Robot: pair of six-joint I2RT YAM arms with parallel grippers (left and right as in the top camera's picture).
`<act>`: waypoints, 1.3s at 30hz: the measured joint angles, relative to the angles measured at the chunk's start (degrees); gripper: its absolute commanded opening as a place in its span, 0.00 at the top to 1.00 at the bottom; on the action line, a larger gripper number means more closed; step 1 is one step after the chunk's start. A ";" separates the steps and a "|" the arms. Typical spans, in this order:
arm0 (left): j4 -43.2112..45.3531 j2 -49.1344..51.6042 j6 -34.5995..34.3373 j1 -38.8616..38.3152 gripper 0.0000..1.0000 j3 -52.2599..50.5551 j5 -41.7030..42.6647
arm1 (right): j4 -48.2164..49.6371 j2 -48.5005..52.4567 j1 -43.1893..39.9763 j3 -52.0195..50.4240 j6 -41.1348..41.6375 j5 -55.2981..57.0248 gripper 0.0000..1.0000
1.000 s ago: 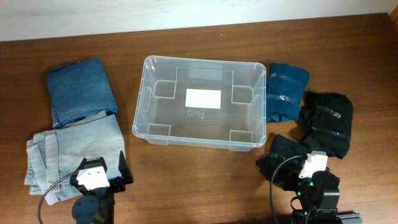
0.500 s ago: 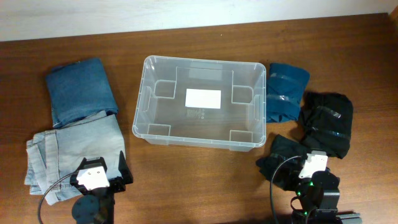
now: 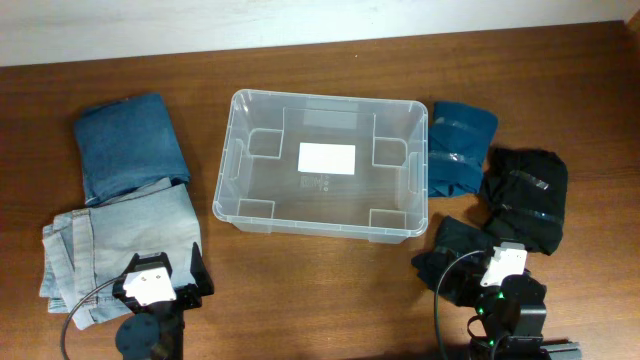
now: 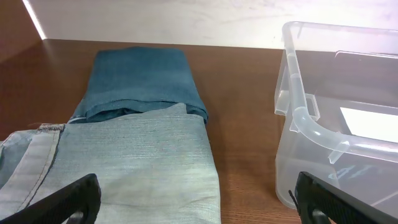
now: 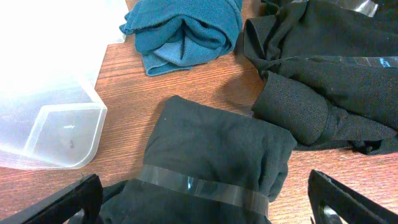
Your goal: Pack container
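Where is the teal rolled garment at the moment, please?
In the overhead view, the teal garment lies right of centre, beside the container's right wall, with the black clothes on its other side.

Clear rectangular container (image 3: pixel 243 170), upright, empty, white label inside, mid-table

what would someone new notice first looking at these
The big clear container sits mid-table, holding nothing but a white label on its bottom. To its left lie folded dark denim and pale jeans. To its right are a teal bundle and black garments.
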 measured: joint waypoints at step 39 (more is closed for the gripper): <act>-19.61 53.33 -1.18 0.33 0.01 62.20 9.46 | 0.11 -0.17 0.00 -0.04 0.00 -0.20 0.01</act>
